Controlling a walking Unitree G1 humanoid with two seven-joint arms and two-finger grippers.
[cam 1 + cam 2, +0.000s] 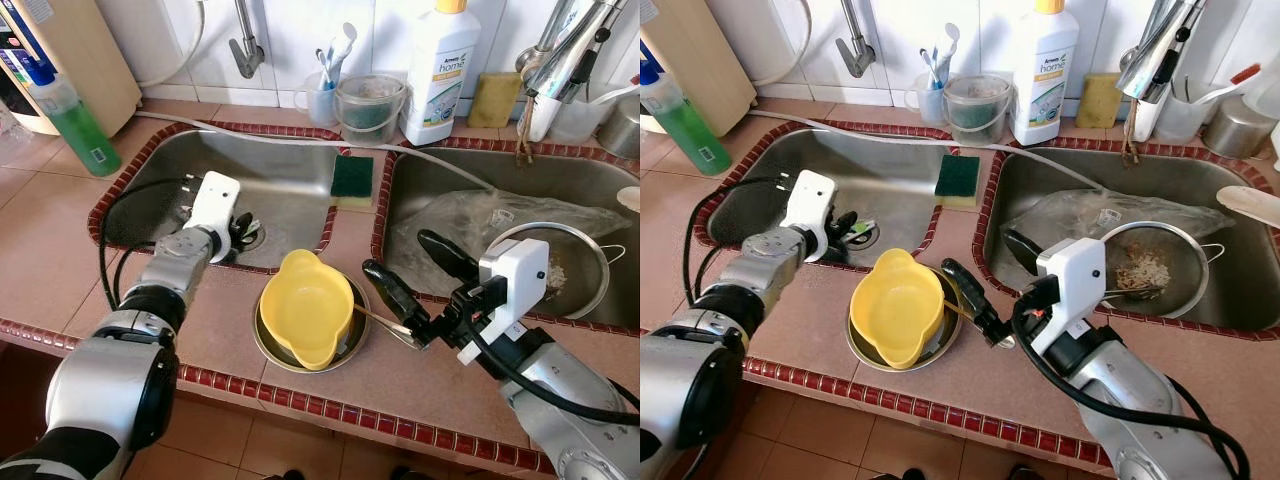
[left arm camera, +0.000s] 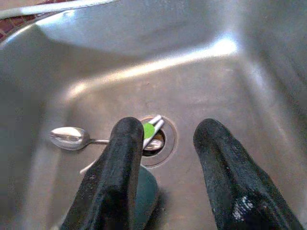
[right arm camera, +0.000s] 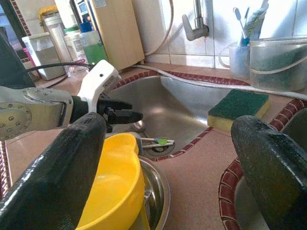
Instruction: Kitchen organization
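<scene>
Tiled kitchen counter, twin steel sinks, and your action is in the left sink [image 1: 290, 170]. Down at its drain [image 2: 158, 140] lies a spoon [image 2: 69, 138], bowl resting on the steel, handle running toward the drain, where a green-tipped utensil [image 2: 149, 129] sits across the hole. Your left gripper [image 2: 165, 167] hovers over that spot with its fingers spread; the drain sits between them, nearer one finger, while the spoon's bowl lies outside the gap, beyond that same finger. Close now and you'd likely pinch the green-tipped piece or bare steel, not the spoon. It's thin and flat on slick metal, so I'd expect the tips to skate it sideways.

Out on the counter, the yellow bowl [image 1: 305, 305] sits nested in a steel dish [image 1: 350, 352] between the sinks. Your right gripper [image 1: 405, 275] hangs just beside it, fingers wide apart, holding nothing, one finger close by the handle sticking out of the dish. Swing that arm carelessly and you could knock the stack off the edge. Sponge [image 1: 352, 180] rests on the divider, well clear
</scene>
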